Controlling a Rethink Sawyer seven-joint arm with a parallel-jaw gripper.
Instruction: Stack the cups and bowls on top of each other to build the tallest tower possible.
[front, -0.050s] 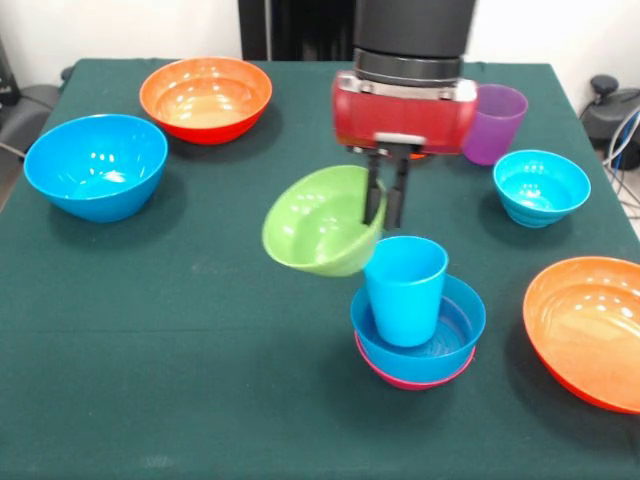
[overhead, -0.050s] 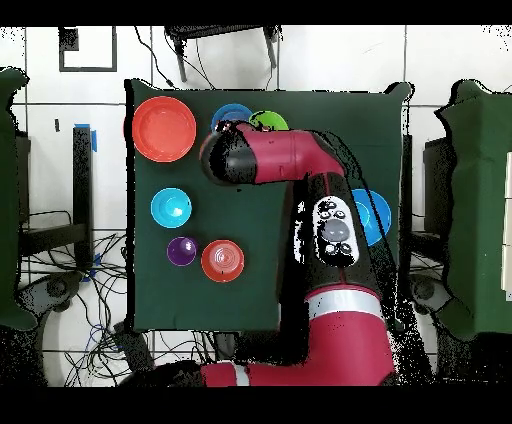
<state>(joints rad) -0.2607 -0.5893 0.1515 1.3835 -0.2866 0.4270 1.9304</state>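
Observation:
My gripper (front, -0.050s: 384, 222) is shut on the rim of a green bowl (front, -0.050s: 318, 232), which hangs tilted in the air with its opening toward the camera. Just right of and below it stands the tower: a pink bowl (front, -0.050s: 410, 378) at the base, a blue bowl (front, -0.050s: 452, 328) nested in it, and a light blue cup (front, -0.050s: 405, 288) upright inside. The purple cup (front, -0.050s: 495, 122) stands at the back right. In the overhead view the arm's head covers the gripper; the green bowl (overhead, -0.050s: 268, 121) and the tower (overhead, -0.050s: 232, 117) peek out beside it.
A large blue bowl (front, -0.050s: 96, 165) sits at the left, an orange bowl (front, -0.050s: 206, 97) at the back left, a cyan bowl (front, -0.050s: 540, 186) at the right and a large orange bowl (front, -0.050s: 590, 330) at the right edge. A small orange bowl (overhead, -0.050s: 222, 260) is beside the purple cup (overhead, -0.050s: 181, 251).

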